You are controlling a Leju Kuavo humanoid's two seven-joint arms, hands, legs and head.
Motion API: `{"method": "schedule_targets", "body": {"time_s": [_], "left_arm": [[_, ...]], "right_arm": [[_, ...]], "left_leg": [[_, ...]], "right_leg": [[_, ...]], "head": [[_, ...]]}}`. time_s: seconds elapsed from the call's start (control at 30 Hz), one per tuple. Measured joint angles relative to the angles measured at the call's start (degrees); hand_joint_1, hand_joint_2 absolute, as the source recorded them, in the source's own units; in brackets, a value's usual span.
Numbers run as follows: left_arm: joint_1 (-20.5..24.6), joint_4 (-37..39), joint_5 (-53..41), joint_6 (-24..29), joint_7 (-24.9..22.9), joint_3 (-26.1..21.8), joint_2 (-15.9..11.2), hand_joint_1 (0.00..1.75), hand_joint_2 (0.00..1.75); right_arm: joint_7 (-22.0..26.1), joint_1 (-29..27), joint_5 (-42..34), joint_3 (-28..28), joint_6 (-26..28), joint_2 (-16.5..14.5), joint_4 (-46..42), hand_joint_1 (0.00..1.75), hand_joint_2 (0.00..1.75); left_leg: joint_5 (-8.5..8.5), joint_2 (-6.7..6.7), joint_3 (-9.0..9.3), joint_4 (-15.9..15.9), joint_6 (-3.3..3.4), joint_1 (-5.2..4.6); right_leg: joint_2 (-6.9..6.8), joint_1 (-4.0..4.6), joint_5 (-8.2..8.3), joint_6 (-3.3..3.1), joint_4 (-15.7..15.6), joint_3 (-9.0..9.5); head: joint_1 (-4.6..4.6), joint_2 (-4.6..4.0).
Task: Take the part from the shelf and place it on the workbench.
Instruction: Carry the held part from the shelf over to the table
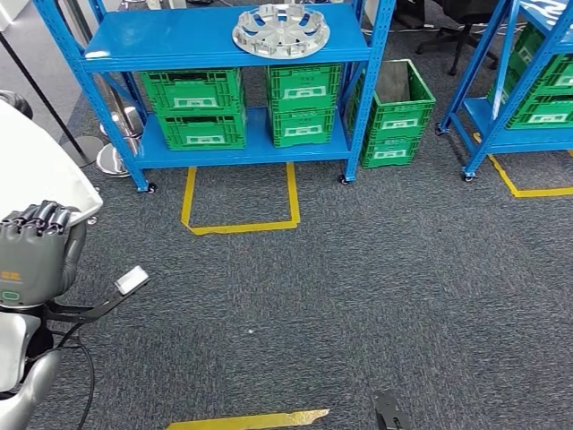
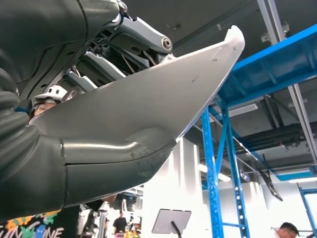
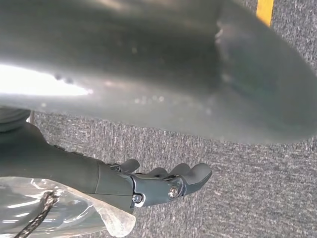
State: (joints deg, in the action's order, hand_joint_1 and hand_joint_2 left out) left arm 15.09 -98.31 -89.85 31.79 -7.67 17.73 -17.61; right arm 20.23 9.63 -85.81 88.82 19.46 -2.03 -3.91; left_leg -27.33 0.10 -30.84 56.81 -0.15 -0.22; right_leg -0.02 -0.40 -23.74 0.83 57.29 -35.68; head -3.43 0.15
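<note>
The left hand (image 1: 37, 246) grips a white part (image 1: 34, 170), fingers curled over its edge. It looks a rigid, smooth, light panel. The right hand (image 3: 157, 186) lies loose, holding nothing.

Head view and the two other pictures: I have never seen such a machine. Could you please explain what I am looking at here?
This is a humanoid robot. The head view looks down from its body at a grey carpet and a blue shelf with green crates and a silver wheel cover. The other two pictures come from cameras at its wrists. Its left hand grips a white part, seen close up in the left wrist view. Its right hand hangs over the carpet and holds nothing.
</note>
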Motion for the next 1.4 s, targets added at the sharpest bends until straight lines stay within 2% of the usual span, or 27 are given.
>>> {"method": "schedule_targets", "body": {"time_s": [0.2, 0.3, 0.37, 0.4, 0.43, 0.5, 0.53, 0.57, 0.6, 0.63, 0.67, 0.7, 0.73, 0.77, 0.83, 0.9, 0.97, 1.03, 1.07, 1.1, 1.13, 1.2, 1.23, 1.27, 1.33, 1.37, 1.4], "left_arm": [[0.03, -0.01, 0.0, -0.29, -0.55, 0.0, -0.05, 1.75, 1.75], [0.24, -0.03, 0.0, -0.5, -0.68, 0.02, -0.15, 1.75, 1.75], [0.45, -0.09, 0.0, -0.57, -0.96, 0.05, -0.21, 1.75, 1.75], [0.6, -0.13, 0.0, -0.61, -1.25, 0.09, -0.23, 1.75, 1.75], [0.72, -0.16, 0.0, -0.65, -1.53, 0.13, -0.23, 1.75, 1.75], [0.88, -0.16, 0.0, -0.73, -2.19, 0.25, -0.27, 1.75, 1.75], [0.87, -0.16, 0.0, -0.75, -2.42, 0.35, -0.3, 1.75, 1.75], [0.85, -0.15, 0.0, -0.77, -2.63, 0.49, -0.33, 1.75, 1.75], [0.85, -0.16, 0.0, -0.78, -2.75, 0.64, -0.35, 1.75, 1.75], [0.88, -0.16, 0.0, -0.78, -2.83, 0.79, -0.36, 1.75, 1.75], [0.92, -0.17, 0.0, -0.78, -2.92, 0.9, -0.37, 1.75, 1.75], [1.01, -0.19, 0.0, -0.82, -3.09, 0.99, -0.41, 1.75, 1.75], [1.1, -0.22, 0.0, -0.87, -3.3, 1.08, -0.47, 1.75, 1.75], [1.18, -0.27, 0.0, -0.94, -3.54, 1.16, -0.59, 1.75, 1.75], [1.22, -0.36, 0.01, -1.05, -4.0, 1.36, -0.92, 1.75, 1.75], [1.31, -0.37, 0.01, -1.08, -4.31, 1.48, -1.32, 1.75, 1.75], [1.5, -0.37, 0.0, -1.09, -4.48, 1.6, -1.52, 1.75, 1.75], [1.49, -0.37, 0.0, -1.12, -4.56, 1.84, -1.56, 1.75, 1.75], [1.45, -0.37, 0.0, -1.12, -4.59, 1.98, -1.57, 1.75, 1.75], [1.42, -0.37, 0.0, -1.13, -4.6, 2.12, -1.6, 1.75, 1.75], [1.42, -0.37, 0.0, -1.13, -4.62, 2.22, -1.63, 1.75, 1.75], [1.55, -0.43, 0.0, -1.13, -4.69, 2.35, -1.76, 1.75, 1.75], [1.65, -0.47, 0.0, -1.14, -4.73, 2.39, -1.83, 1.75, 1.75], [1.74, -0.51, 0.01, -1.15, -4.74, 2.43, -1.91, 1.75, 1.75], [1.79, -0.56, 0.01, -1.16, -4.75, 2.47, -2.1, 1.75, 1.75], [1.76, -0.59, 0.01, -1.17, -4.75, 2.48, -2.19, 1.75, 1.75], [1.81, -0.63, 0.0, -1.2, -4.75, 2.5, -2.24, 1.75, 1.75]], "right_arm": [[0.05, -0.02, 0.0, -0.71, 0.33, 0.0, 0.01, 0.0, 0.0], [-0.2, -0.04, 0.0, -0.84, 0.63, 0.0, 0.02, 0.0, 0.0], [-0.28, -0.05, 0.0, -0.85, 0.74, 0.05, 0.05, 0.0, 0.0], [-0.27, -0.07, 0.0, -0.86, 0.77, 0.09, 0.07, 0.0, 0.0], [-0.24, -0.09, 0.0, -0.87, 0.77, 0.12, 0.09, 0.0, 0.0], [-0.19, -0.14, 0.0, -0.9, 0.69, 0.15, 0.1, 0.0, 0.0], [-0.17, -0.19, 0.0, -0.92, 0.62, 0.16, 0.1, 0.0, 0.0], [-0.16, -0.27, 0.0, -0.94, 0.55, 0.17, 0.11, 0.0, 0.0], [-0.16, -0.35, 0.0, -0.95, 0.49, 0.18, 0.11, 0.0, 0.0], [-0.13, -0.42, -0.01, -0.96, 0.49, 0.2, 0.12, 0.0, 0.0], [-0.09, -0.44, -0.01, -0.97, 0.49, 0.21, 0.13, 0.0, 0.0], [-0.03, -0.46, -0.02, -0.97, 0.5, 0.21, 0.13, 0.0, 0.0], [0.01, -0.48, -0.02, -0.97, 0.5, 0.2, 0.13, 0.0, 0.0], [0.02, -0.54, -0.02, -0.97, 0.49, 0.19, 0.13, 0.0, 0.0], [0.01, -0.68, -0.02, -0.97, 0.5, 0.19, 0.13, 0.0, 0.0], [0.02, -0.65, -0.02, -0.97, 0.49, 0.21, 0.16, 0.0, 0.0], [0.03, -0.67, -0.02, -0.97, 0.43, 0.22, 0.19, 0.0, 0.0], [0.02, -0.81, -0.02, -0.97, 0.38, 0.22, 0.21, 0.0, 0.0], [0.01, -0.83, -0.02, -0.97, 0.38, 0.22, 0.22, 0.0, 0.0], [0.01, -0.82, -0.02, -0.97, 0.38, 0.21, 0.23, 0.0, 0.0], [0.02, -0.77, -0.02, -0.97, 0.38, 0.21, 0.24, 0.0, 0.0], [0.05, -0.68, -0.02, -0.97, 0.36, 0.17, 0.23, 0.0, 0.0], [0.07, -0.67, -0.02, -0.97, 0.34, 0.15, 0.24, 0.0, 0.0], [0.09, -0.67, -0.02, -0.97, 0.33, 0.13, 0.24, 0.0, 0.0], [0.11, -0.63, -0.02, -0.97, 0.37, 0.13, 0.24, 0.0, 0.0], [0.14, -0.53, -0.02, -0.97, 0.45, 0.13, 0.25, 0.0, 0.0], [0.19, -0.43, -0.02, -0.97, 0.6, 0.13, 0.28, 0.0, 0.0]], "left_leg": [[0.04, 0.0, -0.11, 0.16, 0.06, -0.05], [0.25, -0.04, -0.45, 0.32, 0.75, -0.19], [1.08, -0.12, -0.21, -0.8, 1.25, 0.17], [1.55, -0.2, -0.1, -1.39, 1.47, 0.37], [1.93, -0.33, -0.1, -1.74, 1.56, 0.55], [2.3, -0.8, -0.62, -1.76, 1.54, 0.64], [2.42, -1.15, -0.87, -1.67, 1.4, 0.71], [2.51, -1.57, -1.05, -1.57, 1.24, 0.83], [2.55, -2.05, -1.21, -1.39, 1.0, 1.01], [2.49, -2.58, -1.39, -1.04, 0.67, 1.24], [2.36, -3.11, -1.67, -0.61, 0.23, 1.44], [2.21, -3.65, -2.1, 0.04, -0.27, 1.55], [2.17, -4.18, -2.57, 0.55, -0.76, 1.61], [2.28, -4.71, -3.0, 0.81, -1.2, 1.64], [2.6, -5.56, -3.48, 0.9, -1.85, 1.81], [1.46, -4.05, -4.38, 2.67, -2.23, 1.79], [-2.07, -1.43, -7.05, 8.97, -2.41, 1.63], [-5.39, -0.55, -10.1, 16.43, -2.39, 1.6], [-5.76, -0.45, -10.55, 18.01, -2.22, 1.54], [-5.05, -0.33, -9.84, 17.25, -1.92, 1.42], [-3.48, 0.1, -7.97, 14.21, -1.45, 1.19], [-0.77, 2.69, -3.34, 5.99, -0.17, 0.3], [-0.15, 3.78, -1.9, 3.18, 0.33, -0.15], [-0.07, 4.38, -1.38, 1.83, 0.67, -0.5], [0.25, 3.25, -1.61, 1.35, 1.03, -0.68], [0.62, 2.57, -1.63, 0.99, 1.22, -0.56], [1.03, 1.93, -1.62, 0.61, 1.47, -0.36]], "right_leg": [[-0.01, -0.07, 0.13, 0.06, -0.02, -0.07], [-0.12, -0.24, 0.63, 0.6, -0.32, -0.02], [-0.14, -0.18, 0.15, 0.96, -0.02, -0.4], [-0.1, -0.17, -1.02, 1.13, 1.2, -0.98], [-0.05, -0.22, -2.9, 1.29, 3.79, -2.1], [-0.03, -0.4, -7.13, 1.58, 11.42, -4.98], [-0.03, -0.51, -8.3, 1.72, 14.45, -6.02], [-0.03, -0.65, -8.37, 1.86, 15.49, -6.09], [0.06, -0.84, -7.41, 2.04, 14.15, -4.97], [0.57, -1.14, -5.77, 2.3, 10.63, -2.75], [2.01, -1.49, -4.84, 2.62, 6.8, -0.41], [3.32, -1.76, -4.22, 2.66, 3.58, 1.54], [4.34, -1.92, -4.18, 2.55, 1.76, 2.67], [4.85, -1.89, -4.62, 2.23, 1.52, 2.92], [3.59, -1.68, -4.44, 1.32, 1.84, 2.82], [2.24, -1.56, -4.24, 0.4, 1.81, 2.74], [0.72, -1.23, -4.1, -0.33, 1.74, 2.57], [-0.91, -0.75, -4.03, -0.67, 1.75, 2.3], [-1.72, -0.53, -4.01, -0.77, 1.75, 2.19], [-2.53, -0.31, -3.98, -0.85, 1.76, 2.12], [-3.3, -0.08, -3.96, -0.89, 1.75, 2.12], [-4.71, 0.31, -3.96, -0.88, 1.75, 2.18], [-5.39, 0.44, -3.93, -0.8, 1.75, 2.19], [-6.08, 0.51, -3.89, -0.69, 1.74, 2.19], [-7.47, 0.54, -3.77, -0.28, 1.52, 2.33], [-7.08, 0.48, -3.95, 0.03, 1.61, 2.28], [-5.76, 0.4, -4.57, 0.35, 2.3, 1.95]], "head": [[-0.01, 0.0], [0.03, 0.0], [0.01, 0.0], [-0.02, 0.0], [-0.07, 0.0], [-0.09, 0.0], [-0.07, 0.0], [-0.05, 0.0], [-0.05, 0.0], [-0.06, 0.0], [-0.09, 0.0], [-0.11, 0.0], [-0.14, 0.0], [-0.16, 0.0], [-0.17, 0.0], [-0.03, 0.0], [0.18, 0.0], [0.22, 0.0], [0.23, 0.0], [0.22, 0.0], [0.22, 0.0], [0.2, 0.0], [0.19, 0.0], [0.18, 0.0], [0.18, 0.0], [0.15, 0.0], [0.14, 0.0]]}}
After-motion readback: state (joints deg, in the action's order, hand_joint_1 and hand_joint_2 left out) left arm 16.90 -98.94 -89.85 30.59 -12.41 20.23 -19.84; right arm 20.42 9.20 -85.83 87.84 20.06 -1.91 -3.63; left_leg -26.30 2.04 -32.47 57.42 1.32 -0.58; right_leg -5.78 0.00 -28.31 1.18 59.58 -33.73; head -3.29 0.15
